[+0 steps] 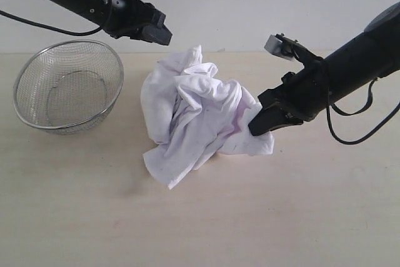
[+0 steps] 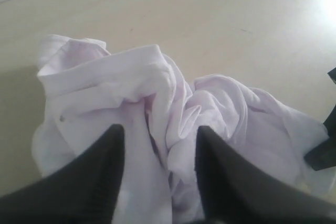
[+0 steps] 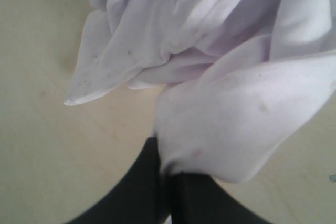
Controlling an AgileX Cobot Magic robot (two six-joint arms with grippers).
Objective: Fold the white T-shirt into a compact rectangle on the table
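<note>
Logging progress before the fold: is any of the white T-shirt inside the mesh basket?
No, the white T-shirt lies crumpled on the table, apart from the empty mesh basket.

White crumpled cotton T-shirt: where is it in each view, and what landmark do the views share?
Exterior view: white crumpled cotton T-shirt bunched mid-frame, right of the silver wire-mesh basket.
Left wrist view: shirt fills the middle, beyond the open left gripper.
Right wrist view: shirt fills most of the frame, one fold pinched by the right gripper.
Shared landmark: the pale beige table.
</note>
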